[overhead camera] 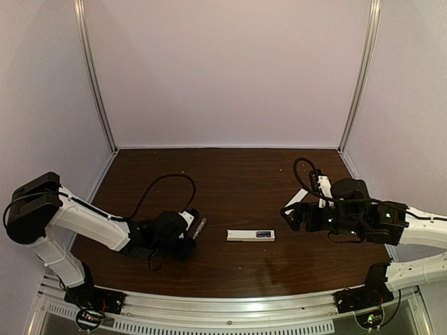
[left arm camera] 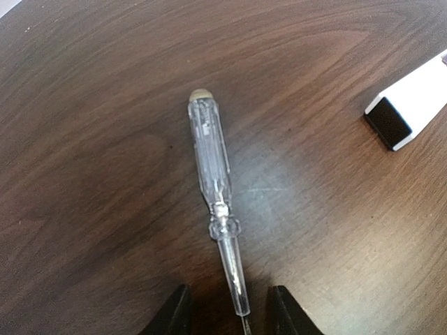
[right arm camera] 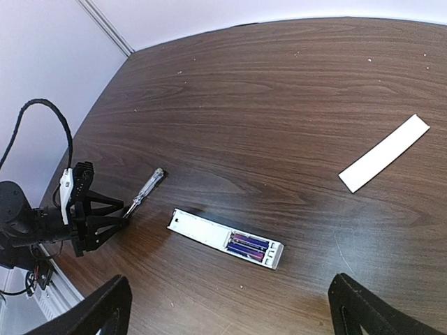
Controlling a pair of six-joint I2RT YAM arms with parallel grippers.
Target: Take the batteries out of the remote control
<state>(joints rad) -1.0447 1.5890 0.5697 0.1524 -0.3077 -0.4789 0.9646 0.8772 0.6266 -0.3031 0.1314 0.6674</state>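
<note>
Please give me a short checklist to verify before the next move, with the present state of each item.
1. Cover off the remote control: ok; a white strip lies apart.
2. The batteries exposed: ok.
3. The screwdriver shaft between the fingers of the left end effector: ok, not gripped.
4. The right end effector open: ok.
5. Remote control steadied: not ok; nothing touches it.

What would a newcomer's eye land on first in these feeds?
The remote control lies mid-table with its back open, purple batteries seated in the bay. Next comes the clear-handled screwdriver on the wood at left, its tip between the fingers of the open left claw. A flat white strip lies apart on the right arm's side.
</note>
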